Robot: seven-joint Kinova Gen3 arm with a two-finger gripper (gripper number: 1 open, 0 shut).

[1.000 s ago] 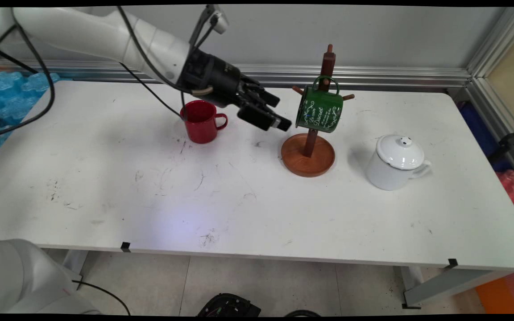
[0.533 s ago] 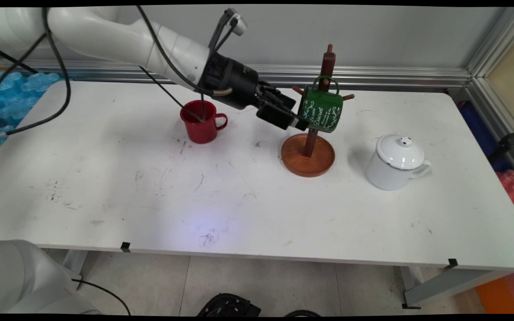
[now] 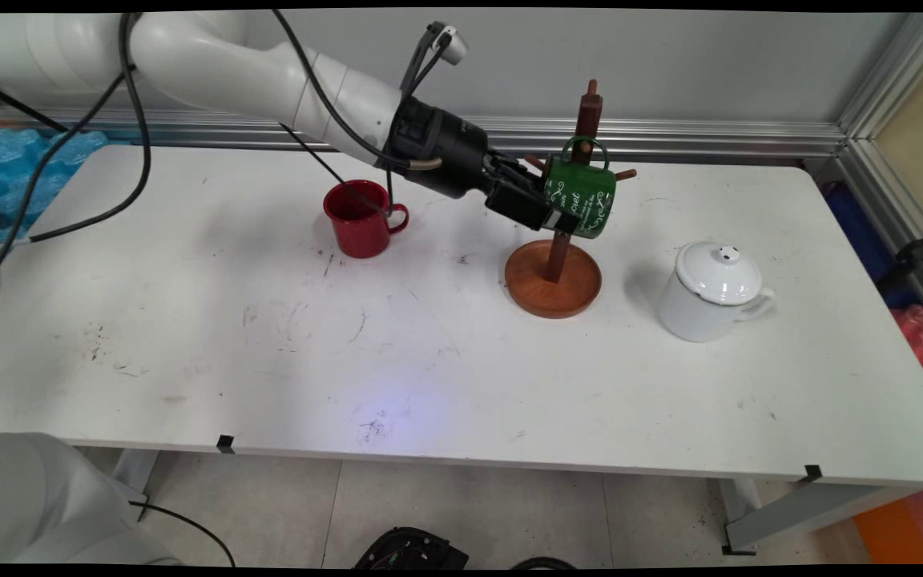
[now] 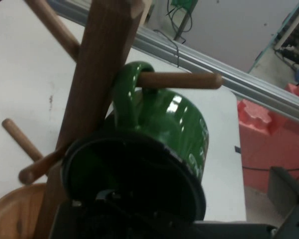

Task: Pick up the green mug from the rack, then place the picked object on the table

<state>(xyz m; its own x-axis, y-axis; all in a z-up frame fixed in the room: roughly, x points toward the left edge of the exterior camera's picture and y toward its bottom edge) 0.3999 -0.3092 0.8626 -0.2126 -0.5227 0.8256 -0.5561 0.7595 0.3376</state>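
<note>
Three vessels show in the main view, on the white table (image 3: 429, 361): a red mug (image 3: 357, 220) at the left, a white lidded pot (image 3: 710, 292) at the right, and between them a green mug (image 3: 586, 200) hung on a wooden mug tree (image 3: 587, 112). The green mug is off the table because its handle is looped over a peg. That leaves it tilted, with its mouth facing left. The gripper (image 3: 554, 218) comes in low from the left, right at that mouth, and overlaps the rim. From here I can't tell whether it is touching the mug. The red mug and the pot are well apart from it.

In the hand view, the green mug's (image 4: 174, 114) dark mouth fills the lower middle. Its handle is hooked on a peg (image 4: 181, 79) next to the post (image 4: 104, 59), so the mug's whole weight hangs from that one peg. The gripper's black body merges with the dark opening, so I cannot tell how wide it stands or whether it holds anything.
</note>
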